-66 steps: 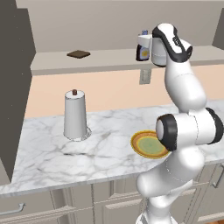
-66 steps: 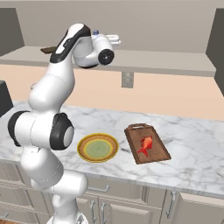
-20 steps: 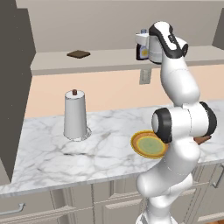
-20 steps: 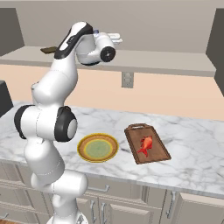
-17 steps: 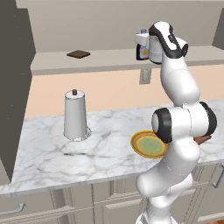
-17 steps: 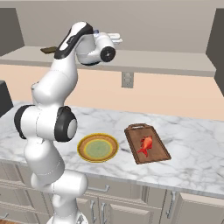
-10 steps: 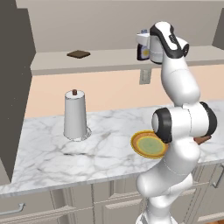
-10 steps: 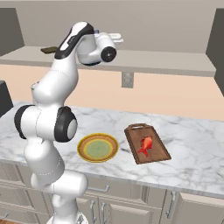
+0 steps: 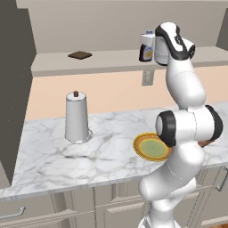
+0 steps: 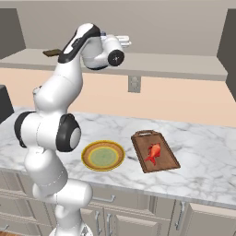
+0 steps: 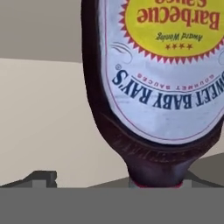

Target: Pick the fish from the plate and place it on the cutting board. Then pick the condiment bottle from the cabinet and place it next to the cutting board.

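claw (image 9: 150,48): up at the cabinet ledge, right against the condiment bottle; jaws spread wide, nothing pinched. Whether the fingers touch the bottle, can't tell.
condiment bottle (image 9: 146,46): upright on the cabinet (image 9: 107,60) ledge, right part of it in the left base view. Dark brown body, pale label, light cap.
bottle in hand view (image 11: 157,87): very close, appears upside down since the hand camera is rolled. Dark body narrows toward the bottom of the picture.
label text: "SWEET BABY RAY'S" in dark blue arc, first letter cut off at the edge; "Barbecue" in red on a yellow sunburst; a further red word above it, cropped; small line under it reads roughly "Award Winning", too small to be sure; four small stars.
fish (image 10: 153,152): red-orange, lying on the cutting board (image 10: 155,150), about mid-board.
cutting board: dark brown, on the marble desk (image 10: 203,152), handle end pointing toward the wall.
plate (image 10: 103,156): yellow-orange rim, pale green centre, just beside the board on its left in the right base view, apart from it.
paper-towel roll (image 9: 76,117): upright on the desk, well left of the plate in the left base view.
small dark slab (image 9: 80,55): flat on the cabinet ledge, well apart from the bottle.
wall outlet (image 10: 134,84): on the backsplash below the ledge.
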